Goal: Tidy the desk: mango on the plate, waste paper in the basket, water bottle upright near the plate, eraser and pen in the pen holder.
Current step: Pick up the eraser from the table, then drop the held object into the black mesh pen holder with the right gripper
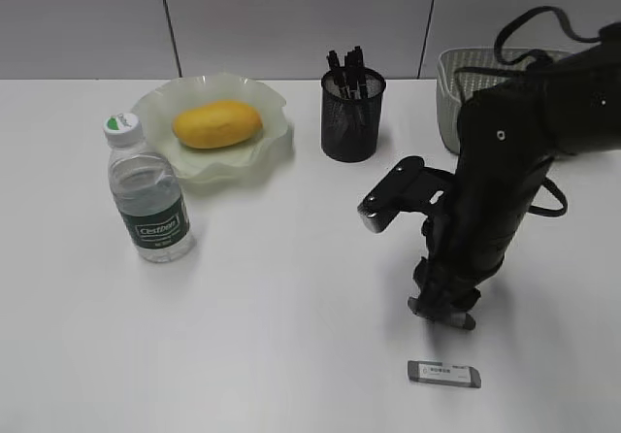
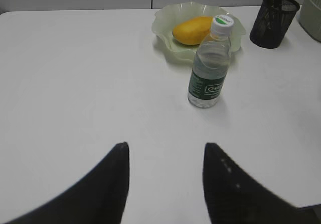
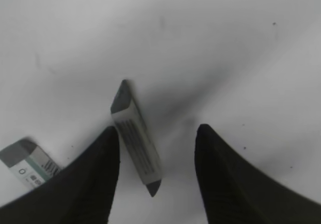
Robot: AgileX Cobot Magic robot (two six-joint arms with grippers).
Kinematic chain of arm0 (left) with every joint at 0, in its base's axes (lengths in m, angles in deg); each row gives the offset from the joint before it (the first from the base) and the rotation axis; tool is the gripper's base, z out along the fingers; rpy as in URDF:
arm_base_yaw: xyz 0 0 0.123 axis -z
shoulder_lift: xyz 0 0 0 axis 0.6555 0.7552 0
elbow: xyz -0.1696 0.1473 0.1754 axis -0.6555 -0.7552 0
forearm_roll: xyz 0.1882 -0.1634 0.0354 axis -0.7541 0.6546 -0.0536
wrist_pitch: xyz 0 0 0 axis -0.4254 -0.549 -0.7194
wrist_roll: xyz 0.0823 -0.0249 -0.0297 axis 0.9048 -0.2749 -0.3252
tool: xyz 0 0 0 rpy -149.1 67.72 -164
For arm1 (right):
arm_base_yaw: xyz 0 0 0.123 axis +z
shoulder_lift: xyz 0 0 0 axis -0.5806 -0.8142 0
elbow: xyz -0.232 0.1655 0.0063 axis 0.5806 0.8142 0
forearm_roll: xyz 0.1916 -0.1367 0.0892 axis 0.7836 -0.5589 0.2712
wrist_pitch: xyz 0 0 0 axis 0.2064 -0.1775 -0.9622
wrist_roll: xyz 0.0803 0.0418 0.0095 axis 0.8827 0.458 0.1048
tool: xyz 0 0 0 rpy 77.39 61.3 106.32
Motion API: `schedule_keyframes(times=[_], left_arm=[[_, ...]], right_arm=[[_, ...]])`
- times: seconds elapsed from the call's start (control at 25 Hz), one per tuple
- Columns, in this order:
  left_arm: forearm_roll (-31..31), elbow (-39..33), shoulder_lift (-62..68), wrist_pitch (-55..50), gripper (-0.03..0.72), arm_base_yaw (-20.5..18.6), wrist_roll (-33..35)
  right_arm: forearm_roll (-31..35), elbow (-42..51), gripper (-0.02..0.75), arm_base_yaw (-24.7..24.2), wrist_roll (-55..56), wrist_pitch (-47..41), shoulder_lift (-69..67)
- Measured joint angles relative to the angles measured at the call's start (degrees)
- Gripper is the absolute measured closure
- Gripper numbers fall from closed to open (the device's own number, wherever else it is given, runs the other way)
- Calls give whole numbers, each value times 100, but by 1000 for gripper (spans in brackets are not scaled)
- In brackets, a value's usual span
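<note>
The mango lies in the plate. The water bottle stands upright just left of the plate on the desk. The pen holder holds several dark pens. My right gripper is open, low over the desk, its fingers on either side of a white eraser with dark ends. A second eraser with a teal sleeve lies beside it and also shows in the exterior view. My left gripper is open and empty. The waste paper is out of view.
The basket stands at the back right, partly behind my right arm. The left wrist view shows the bottle, mango, plate and pen holder ahead of it.
</note>
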Motion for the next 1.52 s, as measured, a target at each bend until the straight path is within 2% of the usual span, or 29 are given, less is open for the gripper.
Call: schedule_keyframes(times=[0.24,0.28,0.36,0.44,0.48,0.6,0.72,0.8,0.84,0.96,1.2,1.28,1.36,1.44,1.52], left_arm=[[0,0,0,0,329,0,0],[0,0,0,0,329,0,0],[0,0,0,0,329,0,0],[0,0,0,0,329,0,0],[0,0,0,0,329,0,0],[0,0,0,0,329,0,0],[0,0,0,0,329,0,0],[0,0,0,0,329,0,0],[0,0,0,0,329,0,0],[0,0,0,0,329,0,0],[0,0,0,0,329,0,0],[0,0,0,0,329,0,0],[0,0,0,0,329,0,0],[0,0,0,0,330,0,0],[0,0,0,0,336,0,0]], right_arm=[[12,-14,349,0,-192,20,-258],[12,-21,373,0,-198,45,-300],[12,-33,472,0,-209,118,-383],[76,-39,638,0,-209,219,-377],[116,-39,633,0,-202,401,-323],[248,-29,633,-44,200,1720,256],[398,-46,633,-231,627,4491,708],[487,-110,633,-361,739,6491,542],[539,-204,633,-403,751,7172,328],[603,-639,633,-455,793,7957,-463],[755,-1654,633,-455,913,7967,-1752],[946,-1843,592,-455,944,7780,-1907],[1136,-1882,470,-455,949,7607,-1929],[1247,-1887,301,-455,953,7286,-1803],[1308,-1875,199,-455,924,6326,-1400]])
